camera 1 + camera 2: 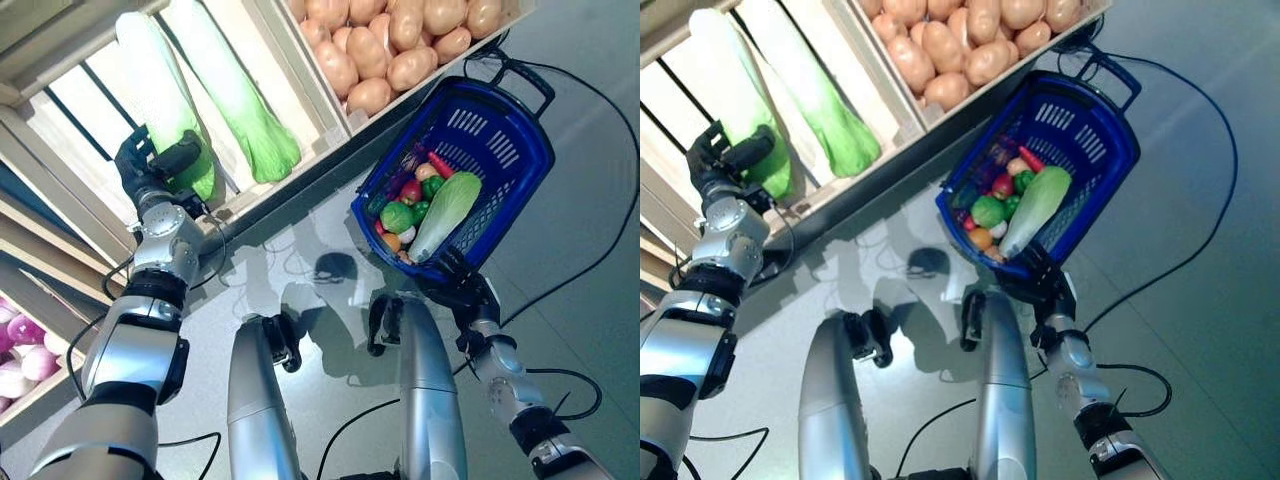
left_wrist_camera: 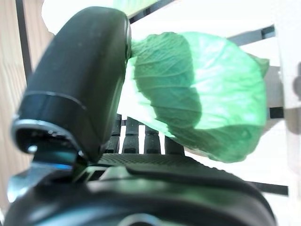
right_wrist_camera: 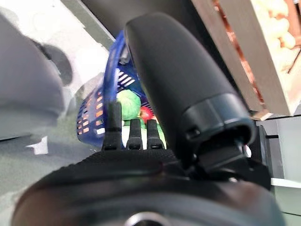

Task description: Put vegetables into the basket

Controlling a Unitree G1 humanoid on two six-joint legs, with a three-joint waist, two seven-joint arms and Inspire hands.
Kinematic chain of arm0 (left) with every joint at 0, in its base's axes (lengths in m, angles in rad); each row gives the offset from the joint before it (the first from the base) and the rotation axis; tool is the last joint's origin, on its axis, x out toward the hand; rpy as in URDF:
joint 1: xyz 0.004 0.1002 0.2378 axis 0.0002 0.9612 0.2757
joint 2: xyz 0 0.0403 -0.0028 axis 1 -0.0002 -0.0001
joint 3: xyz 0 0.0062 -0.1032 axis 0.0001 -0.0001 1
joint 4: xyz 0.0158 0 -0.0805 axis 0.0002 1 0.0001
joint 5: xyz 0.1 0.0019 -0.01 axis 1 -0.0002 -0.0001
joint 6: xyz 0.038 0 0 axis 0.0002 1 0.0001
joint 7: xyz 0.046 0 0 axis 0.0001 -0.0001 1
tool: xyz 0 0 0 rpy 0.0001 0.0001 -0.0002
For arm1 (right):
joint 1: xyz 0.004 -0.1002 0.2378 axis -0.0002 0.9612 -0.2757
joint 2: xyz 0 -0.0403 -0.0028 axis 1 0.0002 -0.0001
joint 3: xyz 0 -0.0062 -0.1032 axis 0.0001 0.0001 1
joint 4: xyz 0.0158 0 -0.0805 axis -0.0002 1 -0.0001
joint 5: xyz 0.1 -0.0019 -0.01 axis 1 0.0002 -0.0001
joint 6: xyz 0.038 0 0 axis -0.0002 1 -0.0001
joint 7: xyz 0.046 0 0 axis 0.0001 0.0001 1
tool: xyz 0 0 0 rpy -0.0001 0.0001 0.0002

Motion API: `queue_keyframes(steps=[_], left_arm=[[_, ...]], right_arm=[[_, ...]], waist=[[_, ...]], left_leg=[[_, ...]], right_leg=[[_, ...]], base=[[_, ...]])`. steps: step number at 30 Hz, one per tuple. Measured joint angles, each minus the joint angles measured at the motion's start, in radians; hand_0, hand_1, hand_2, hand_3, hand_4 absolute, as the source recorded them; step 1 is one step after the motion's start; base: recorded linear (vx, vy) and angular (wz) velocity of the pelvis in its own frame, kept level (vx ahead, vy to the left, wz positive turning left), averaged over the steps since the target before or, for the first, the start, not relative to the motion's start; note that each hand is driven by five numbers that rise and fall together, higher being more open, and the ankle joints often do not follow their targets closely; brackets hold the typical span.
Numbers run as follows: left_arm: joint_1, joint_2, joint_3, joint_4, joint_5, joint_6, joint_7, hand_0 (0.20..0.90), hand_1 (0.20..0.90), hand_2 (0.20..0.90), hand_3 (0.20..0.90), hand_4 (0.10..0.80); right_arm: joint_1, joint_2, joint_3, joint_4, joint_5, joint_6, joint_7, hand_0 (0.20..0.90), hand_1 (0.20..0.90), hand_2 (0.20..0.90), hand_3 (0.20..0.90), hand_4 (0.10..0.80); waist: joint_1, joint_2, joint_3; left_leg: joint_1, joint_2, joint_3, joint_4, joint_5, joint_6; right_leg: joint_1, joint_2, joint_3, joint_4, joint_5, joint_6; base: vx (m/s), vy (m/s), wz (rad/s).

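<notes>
My left hand point(image 1: 150, 165) is at the leafy green end of a long pale napa cabbage point(image 1: 160, 90) that lies in a wooden crate of the stand. In the left wrist view the thumb point(image 2: 80, 84) rests against the cabbage's green end point(image 2: 202, 108) and the straight fingers reach under it. The blue basket point(image 1: 520, 150) stands on the floor at the right. It holds another napa cabbage point(image 1: 447, 212), a green pepper point(image 1: 397, 216) and small red and orange vegetables. My right hand point(image 1: 465, 285) waits at the basket's near rim with its fingers straight, as the right wrist view point(image 3: 188, 84) also shows.
The wooden stand point(image 1: 330, 120) with slatted crates runs across the top and left. A second napa cabbage point(image 1: 235, 90) lies just right of the one at my left hand. Grey floor point(image 1: 590, 300) lies around the basket.
</notes>
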Motion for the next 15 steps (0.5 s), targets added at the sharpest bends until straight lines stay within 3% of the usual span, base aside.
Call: queue_keyframes(steps=[7, 15], left_arm=[[0.110, 0.000, 0.018, 0.008, -0.022, 0.016, -0.078, 0.300, 0.300, 0.300, 0.300, 0.400], [0.323, -0.003, 0.053, -0.145, -0.011, 0.017, -0.163, 0.300, 0.300, 0.300, 0.300, 0.400]], right_arm=[[0.027, 0.001, -0.015, -0.013, -0.008, 0.000, 0.000, 0.900, 0.900, 0.900, 0.900, 0.800], [0.131, 0.040, -0.028, -0.071, -0.047, 0.001, 0.000, 0.900, 0.900, 0.900, 0.900, 0.800]], waist=[[-0.012, -0.005, -0.003], [-0.003, -0.007, -0.026]], left_leg=[[0.219, 0.001, 0.044, -0.148, 0.009, -0.013], [0.495, -0.016, 0.083, -0.373, 0.049, -0.048]], right_leg=[[0.195, 0.016, 0.000, -0.134, 0.009, 0.014], [0.443, 0.028, -0.020, -0.309, 0.013, 0.020]], base=[[0.099, 0.024, -0.11], [0.144, 0.004, -0.04]])
